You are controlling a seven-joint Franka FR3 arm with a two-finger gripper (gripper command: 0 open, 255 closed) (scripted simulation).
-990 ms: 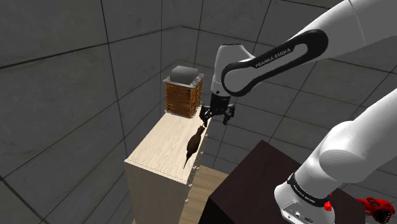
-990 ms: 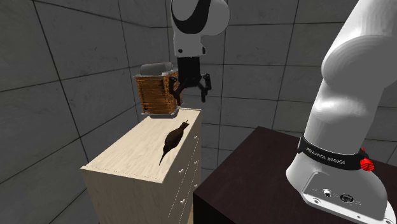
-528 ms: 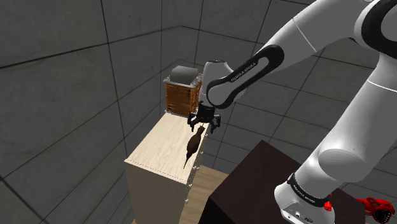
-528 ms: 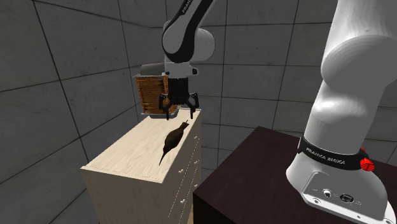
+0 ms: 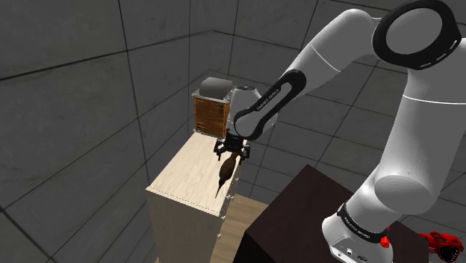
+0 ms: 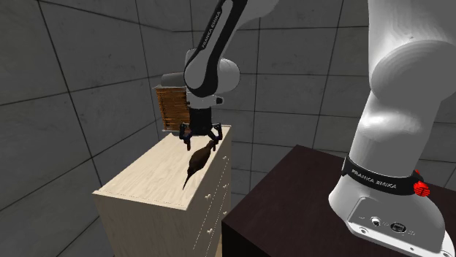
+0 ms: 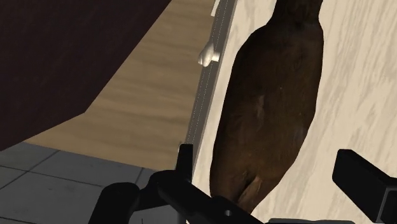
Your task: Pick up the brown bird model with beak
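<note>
The white arm (image 5: 403, 149) reaches from the dark stand (image 5: 299, 217) over the pale wooden worktop (image 5: 183, 179). A brown slatted box (image 5: 209, 116) stands at the worktop's far end. The brown bird (image 5: 224, 173) lies near the drawer-side edge. The hand (image 5: 231, 153) hovers low over it, fingers spread either side, not touching.

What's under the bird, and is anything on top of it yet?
The brown bird lies on the pale dresser top, near its drawer-side edge. The open gripper hangs above one end, fingers either side, not touching. The surface directly beneath its body is bare.
</note>
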